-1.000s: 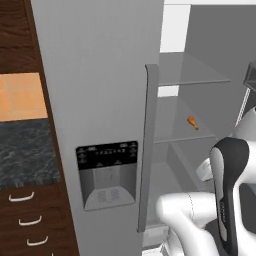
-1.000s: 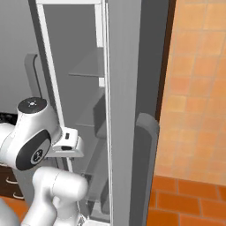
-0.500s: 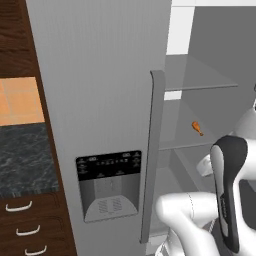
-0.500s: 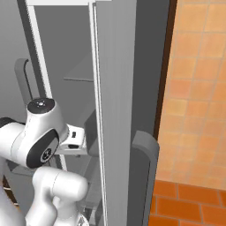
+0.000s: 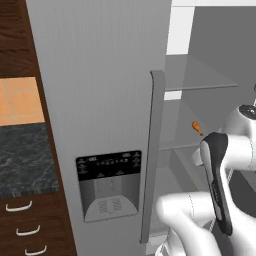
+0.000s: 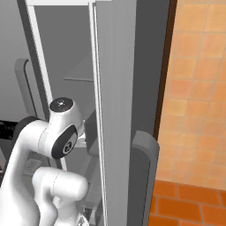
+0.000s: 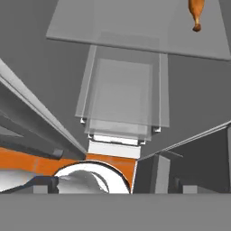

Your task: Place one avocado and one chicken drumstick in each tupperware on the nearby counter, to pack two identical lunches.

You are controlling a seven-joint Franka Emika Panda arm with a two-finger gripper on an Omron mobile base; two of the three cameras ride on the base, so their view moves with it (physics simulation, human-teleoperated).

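Observation:
A chicken drumstick [image 5: 197, 128] lies orange on a glass shelf [image 5: 200, 82] inside the open fridge; in the hand view the chicken drumstick [image 7: 196, 13] sits at the top right, far from the hand. My arm [image 5: 217, 175] reaches into the fridge past the door edge [image 6: 114, 110]. The gripper is open, and nothing lies between its jaws in the hand view. A piece of the counter [image 5: 20, 160], black-grey marbled stone, shows at the left. The avocados and the tupperware are out of view.
The closed fridge door with a dispenser [image 5: 109, 185] and a tall grey handle [image 5: 152, 155] stands left of my arm. Brown drawers with silver handles [image 5: 27, 231] sit under the counter. An orange tiled wall [image 6: 198, 88] and floor lie to the right.
Both base views have shifted and drawn closer to the fridge, so the base has moved. The arm's elbow has swung further toward the fridge opening. The drumstick has stayed on its shelf.

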